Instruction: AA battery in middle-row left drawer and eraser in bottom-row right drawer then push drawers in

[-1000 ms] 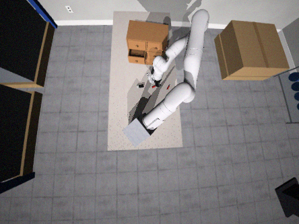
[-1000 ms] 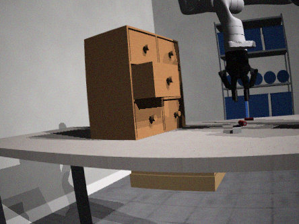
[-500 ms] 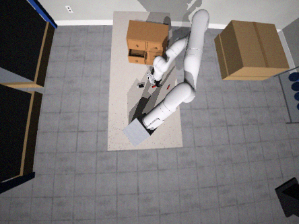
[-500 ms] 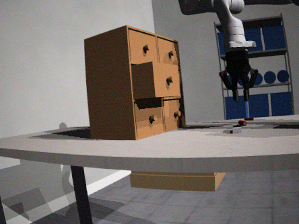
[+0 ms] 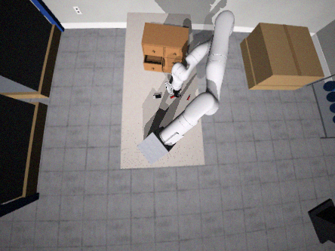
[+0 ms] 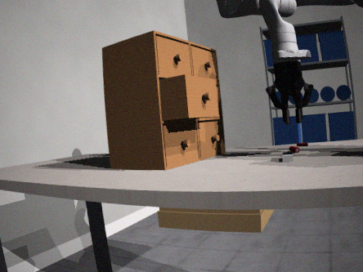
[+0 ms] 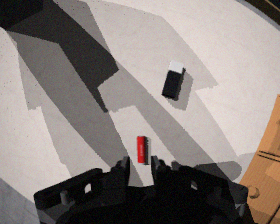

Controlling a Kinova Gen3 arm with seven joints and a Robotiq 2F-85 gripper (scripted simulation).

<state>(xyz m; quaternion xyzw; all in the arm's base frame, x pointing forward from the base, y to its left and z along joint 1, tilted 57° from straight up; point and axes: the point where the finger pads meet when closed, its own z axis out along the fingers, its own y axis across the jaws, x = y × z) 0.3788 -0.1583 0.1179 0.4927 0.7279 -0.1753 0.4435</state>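
One small red cylinder, taken to be the AA battery (image 7: 141, 148), lies on the table (image 7: 75, 128), framed at 12 o'clock between the fingertips. The gripper (image 7: 140, 165), partly closed and holding nothing, hangs well above it. A misaligned descent could roll it toward the dark eraser (image 7: 174, 82) at 1 o'clock.

One wooden chest (image 6: 135, 104) with six drawers, one red AA battery (image 7: 141, 148) below the jaws, one dark eraser (image 7: 174, 82) beyond them.
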